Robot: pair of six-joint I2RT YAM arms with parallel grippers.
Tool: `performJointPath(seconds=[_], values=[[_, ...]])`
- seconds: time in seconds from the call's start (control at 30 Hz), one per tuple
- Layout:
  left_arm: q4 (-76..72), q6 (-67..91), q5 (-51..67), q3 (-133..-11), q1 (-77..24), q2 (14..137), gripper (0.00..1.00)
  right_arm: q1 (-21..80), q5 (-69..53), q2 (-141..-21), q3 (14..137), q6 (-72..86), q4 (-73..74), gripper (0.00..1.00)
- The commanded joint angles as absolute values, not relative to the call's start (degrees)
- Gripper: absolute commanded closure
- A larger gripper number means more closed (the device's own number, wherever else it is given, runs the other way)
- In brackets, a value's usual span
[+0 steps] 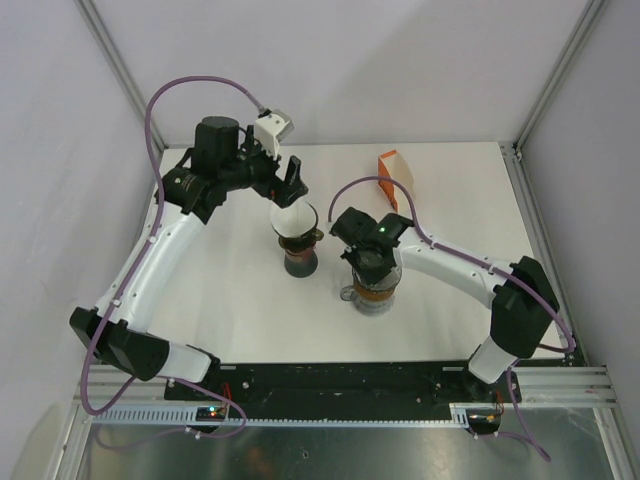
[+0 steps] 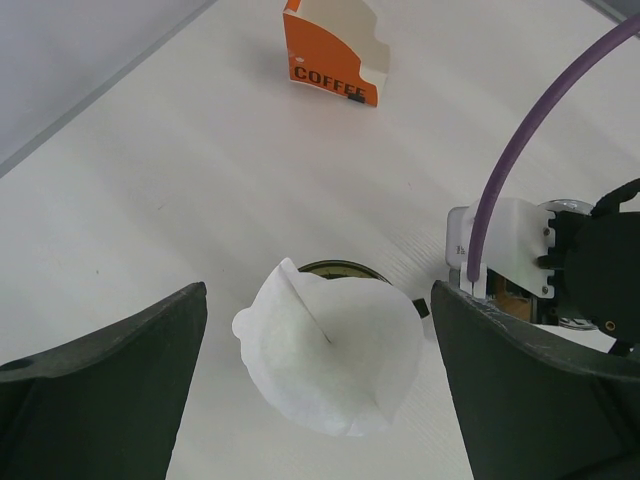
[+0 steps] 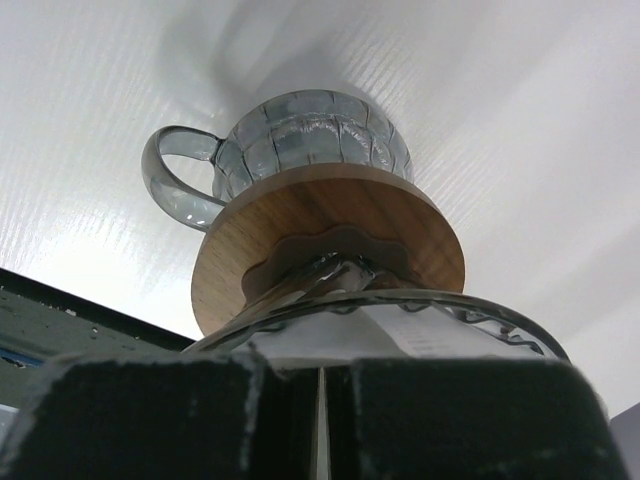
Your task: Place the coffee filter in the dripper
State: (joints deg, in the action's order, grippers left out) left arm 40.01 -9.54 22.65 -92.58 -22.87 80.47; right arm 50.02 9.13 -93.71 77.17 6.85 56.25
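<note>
A white paper coffee filter (image 1: 293,217) sits tilted in a dark dripper (image 1: 300,258) at the table's middle. In the left wrist view the filter (image 2: 330,350) covers most of the dripper's dark rim (image 2: 340,268). My left gripper (image 1: 291,180) hangs just above it, open and empty (image 2: 320,395), with one finger on each side. My right gripper (image 1: 372,262) is over a glass dripper (image 1: 372,296) that has a wooden collar (image 3: 330,230). It is shut (image 3: 322,375) on the edge of a white paper filter (image 3: 400,335) lying inside the glass cone.
An orange box marked COFFEE (image 1: 396,178) stands at the back right, also in the left wrist view (image 2: 335,50). The two drippers stand close together. Frame posts stand at the table's back corners and a black rail runs along the near edge.
</note>
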Motion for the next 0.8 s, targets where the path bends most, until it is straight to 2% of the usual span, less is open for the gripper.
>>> performJointPath(seconds=[0.0, 0.13, 0.37, 0.6, 0.77], values=[[39.0, -10.1, 23.0, -93.0, -23.3, 78.4, 0.03, 50.3, 11.1, -90.6, 78.5, 6.8, 56.5, 1.00], [39.0, -7.7, 24.2, -93.2, -23.3, 78.3, 0.06, 50.3, 11.3, -88.7, 78.6, 6.6, 56.3, 1.00], [39.1, -7.9, 36.5, -92.3, -24.0, 75.9, 0.23, 48.4, 8.5, -88.6, 78.5, 5.8, 56.6, 1.00], [39.0, -11.3, 45.6, -85.1, -27.9, 74.7, 0.23, 47.4, 4.2, -89.4, 78.4, 5.0, 55.5, 1.00], [39.0, -14.9, 48.0, -81.1, -32.2, 73.3, 0.22, 46.5, 1.2, -89.9, 77.5, 4.6, 53.9, 0.95]])
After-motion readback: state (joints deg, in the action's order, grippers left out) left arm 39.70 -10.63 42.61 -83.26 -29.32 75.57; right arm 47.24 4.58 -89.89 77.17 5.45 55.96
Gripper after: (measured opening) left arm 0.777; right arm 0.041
